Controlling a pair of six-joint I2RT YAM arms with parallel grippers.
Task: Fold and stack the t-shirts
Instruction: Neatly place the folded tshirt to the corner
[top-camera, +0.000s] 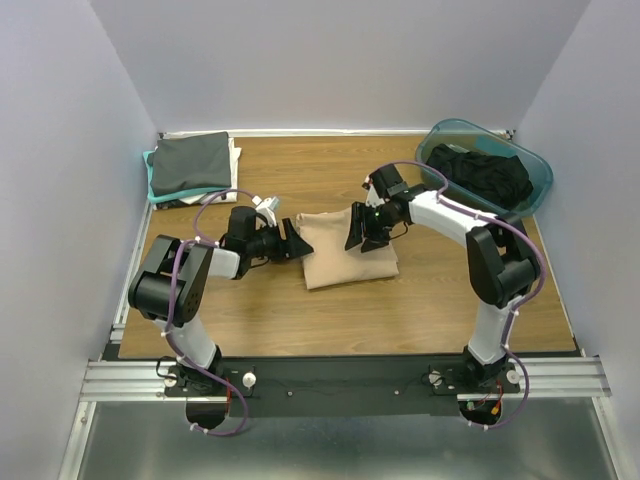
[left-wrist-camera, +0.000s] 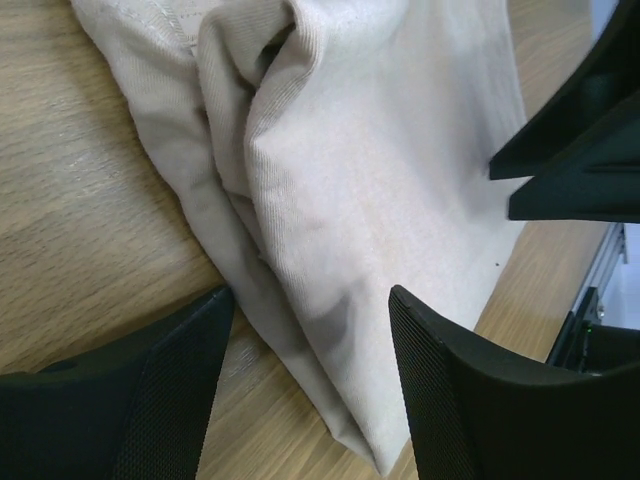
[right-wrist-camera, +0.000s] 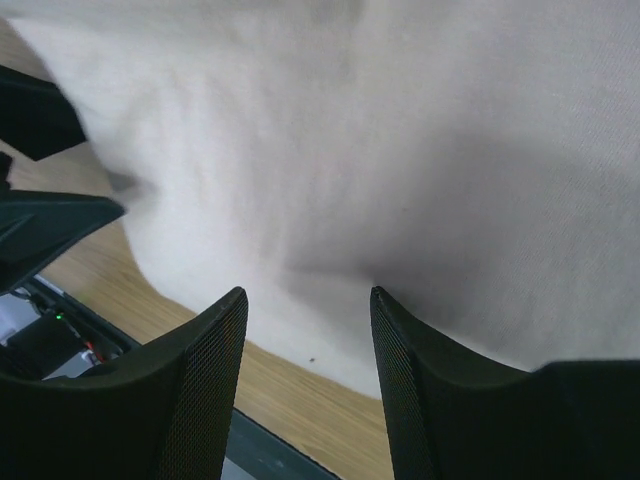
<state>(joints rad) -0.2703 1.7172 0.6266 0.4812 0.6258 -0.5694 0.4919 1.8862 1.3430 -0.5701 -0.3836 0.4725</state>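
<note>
On the table (top-camera: 420, 300), one tan t-shirt (top-camera: 335, 265) lies beneath left tool (top-camera: 300, 245) and right tool (top-camera: 363, 240), both parted.

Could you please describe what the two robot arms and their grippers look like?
The left arm and right arm have black joint housings and white links, with purple cables looping along them. The left gripper and right gripper are black, with two wedge-shaped fingers whose inner faces carry a fine mesh texture.

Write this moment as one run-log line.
left hand: open, at tan t-shirt edge | right hand: open, above it | folded stack: far left
</note>
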